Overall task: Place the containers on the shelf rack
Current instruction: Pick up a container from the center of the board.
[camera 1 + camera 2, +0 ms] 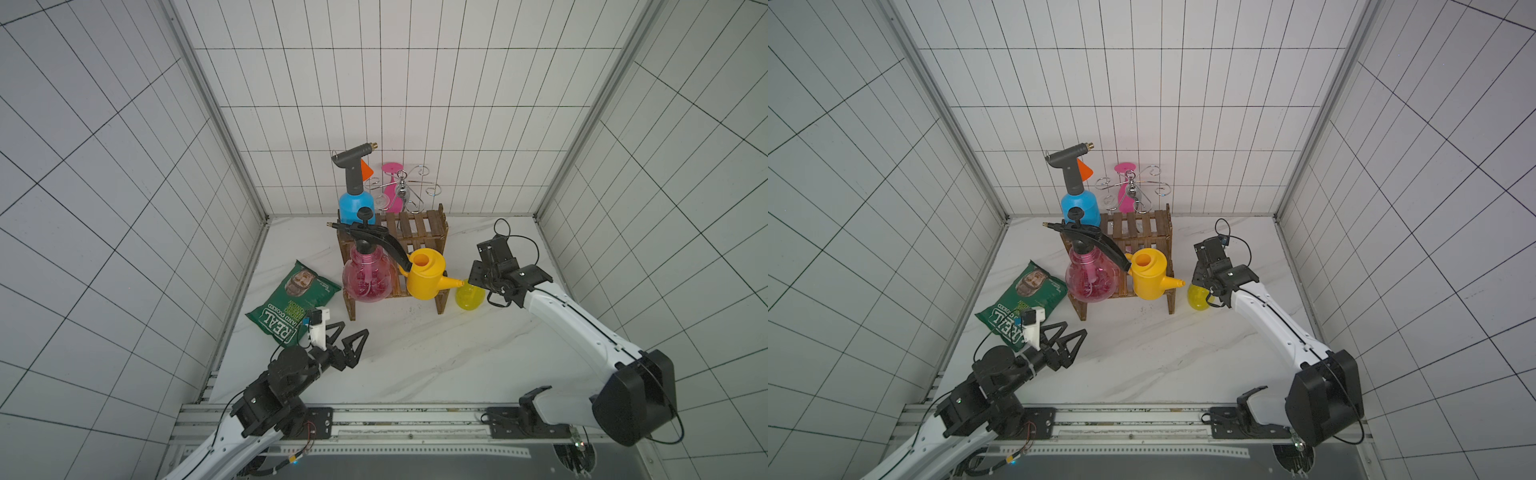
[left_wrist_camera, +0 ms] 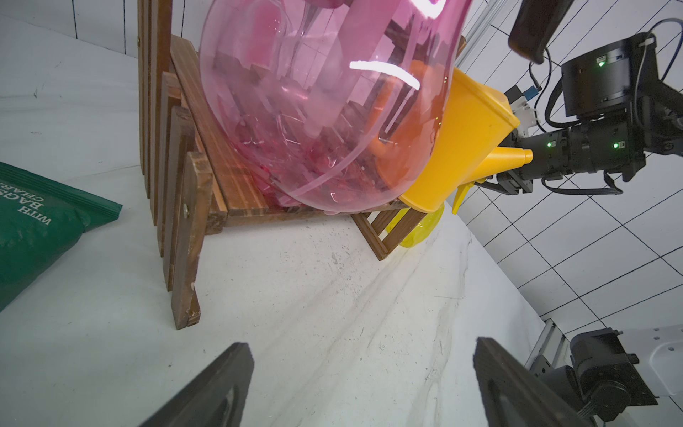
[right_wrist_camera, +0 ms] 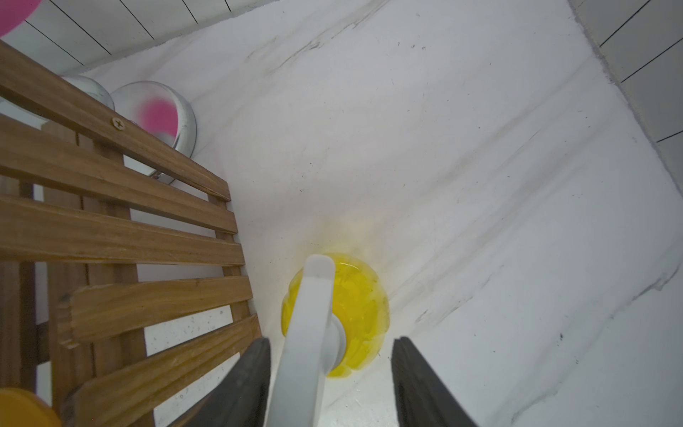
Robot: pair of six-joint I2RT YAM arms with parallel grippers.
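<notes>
On the pale tabletop [image 1: 415, 353], a brown slatted shelf rack [image 1: 419, 230] stands toward the far wall. Its lower, near tier holds a round pink sprayer [image 1: 368, 280] on the left and a yellow watering can [image 1: 424, 280] on the right. A blue sprayer [image 1: 355, 205] appears to stand on the upper tier's left end.

One container is not yet shelved: the yellow trigger bottle [image 3: 354, 307], upright on the tabletop just right of the rack. The right hand [image 3: 332, 373] hangs over it, fingers [image 3: 240, 384] spread either side of its white spray head [image 3: 310, 295], not pressing on it. The left hand [image 1: 352, 331] hovers spread and empty near a green chip bag [image 1: 291, 303].

Likely risk: the watering can's spout juts close over the bottle, so a straight lift could knock the can off its tier. A shallow pinch could also let the bottle slip.
</notes>
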